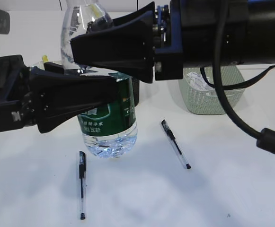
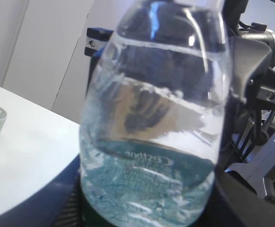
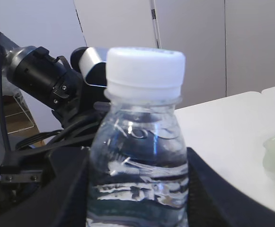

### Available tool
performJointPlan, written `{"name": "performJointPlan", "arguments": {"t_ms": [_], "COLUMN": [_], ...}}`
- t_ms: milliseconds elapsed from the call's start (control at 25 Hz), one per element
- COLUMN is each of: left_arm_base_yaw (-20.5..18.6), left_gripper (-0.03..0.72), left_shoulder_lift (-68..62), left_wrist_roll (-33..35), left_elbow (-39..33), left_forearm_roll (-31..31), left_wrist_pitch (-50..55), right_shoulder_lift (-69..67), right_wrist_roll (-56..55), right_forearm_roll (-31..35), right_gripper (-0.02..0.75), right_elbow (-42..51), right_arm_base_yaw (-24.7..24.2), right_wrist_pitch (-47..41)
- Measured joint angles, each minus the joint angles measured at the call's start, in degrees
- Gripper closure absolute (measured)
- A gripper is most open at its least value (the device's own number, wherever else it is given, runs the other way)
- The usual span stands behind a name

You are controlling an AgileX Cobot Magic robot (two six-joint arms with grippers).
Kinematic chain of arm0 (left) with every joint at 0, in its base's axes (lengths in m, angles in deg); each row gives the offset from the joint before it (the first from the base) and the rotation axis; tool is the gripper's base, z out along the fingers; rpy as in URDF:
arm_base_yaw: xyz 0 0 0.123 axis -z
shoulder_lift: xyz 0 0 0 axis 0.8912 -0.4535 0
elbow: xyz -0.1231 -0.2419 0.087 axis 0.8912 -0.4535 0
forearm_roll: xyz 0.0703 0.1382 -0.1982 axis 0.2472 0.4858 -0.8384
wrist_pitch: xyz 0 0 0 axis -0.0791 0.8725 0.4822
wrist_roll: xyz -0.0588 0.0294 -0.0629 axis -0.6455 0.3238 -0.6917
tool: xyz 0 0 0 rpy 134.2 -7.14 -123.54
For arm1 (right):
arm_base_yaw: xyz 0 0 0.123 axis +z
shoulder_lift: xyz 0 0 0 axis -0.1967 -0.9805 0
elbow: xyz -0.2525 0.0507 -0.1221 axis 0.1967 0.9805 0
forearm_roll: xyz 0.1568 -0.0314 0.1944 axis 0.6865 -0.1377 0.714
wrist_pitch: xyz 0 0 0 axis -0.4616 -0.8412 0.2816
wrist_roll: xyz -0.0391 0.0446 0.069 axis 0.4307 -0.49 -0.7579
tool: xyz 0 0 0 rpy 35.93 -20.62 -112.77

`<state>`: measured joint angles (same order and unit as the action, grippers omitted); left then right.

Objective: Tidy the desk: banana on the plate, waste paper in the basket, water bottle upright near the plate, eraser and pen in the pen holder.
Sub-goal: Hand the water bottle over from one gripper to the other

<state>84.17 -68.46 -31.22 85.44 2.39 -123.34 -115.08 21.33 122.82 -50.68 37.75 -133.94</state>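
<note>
At bench centre, the water bottle [image 1: 108,118] is held upright, base well above the white bench [image 1: 142,198], green label facing the exterior view. Both my pincers are on it at once. My left pincer [image 1: 92,97] comes in from the left and clamps the bottle at label height; its black fingers [image 1: 71,101] press against the green band. My right pincer [image 1: 106,47] reaches across from the right and grips higher up, on the clear shoulder above the label.

Left wrist view: clear bottle body [image 2: 151,118] fills the frame, water line visible, label edge at the bottom; black finger surfaces hug it on either side. Right wrist view: white cap [image 3: 144,68] and neck rise between my right pincer's two dark fingers [image 3: 66,194], which sit against the bottle walls.

Two pens lie flat on the bench in front of the bottle. Left pen [image 1: 82,184] lies nearly straight toward the camera, just left of the bottle base, apart from it. Right pen [image 1: 175,144] lies at a slant, to the right of the bottle, well apart from the first.

Pale green basket [image 1: 213,97] sits at the back right, partly behind my right arm; white crumpled paper [image 1: 196,78] shows inside it. A small yellow patch [image 1: 45,58] shows behind the left arm; cannot tell what it is.
</note>
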Motion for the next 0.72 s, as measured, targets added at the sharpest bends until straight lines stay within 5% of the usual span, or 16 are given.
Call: {"name": "performJointPlan", "arguments": {"t_ms": [720], "left_arm_base_yaw": [0.0], "left_gripper": [0.306], "left_shoulder_lift": [0.0], "left_wrist_roll": [3.2], "left_elbow": [0.0], "left_forearm_roll": [0.8], "left_wrist_pitch": [6.2], "right_shoulder_lift": [0.0], "right_wrist_roll": [-1.6], "right_forearm_roll": [-3.9], "right_gripper": [0.251], "right_elbow": [-0.1], "right_arm_base_yaw": [0.3], "right_wrist_pitch": [4.8]}}
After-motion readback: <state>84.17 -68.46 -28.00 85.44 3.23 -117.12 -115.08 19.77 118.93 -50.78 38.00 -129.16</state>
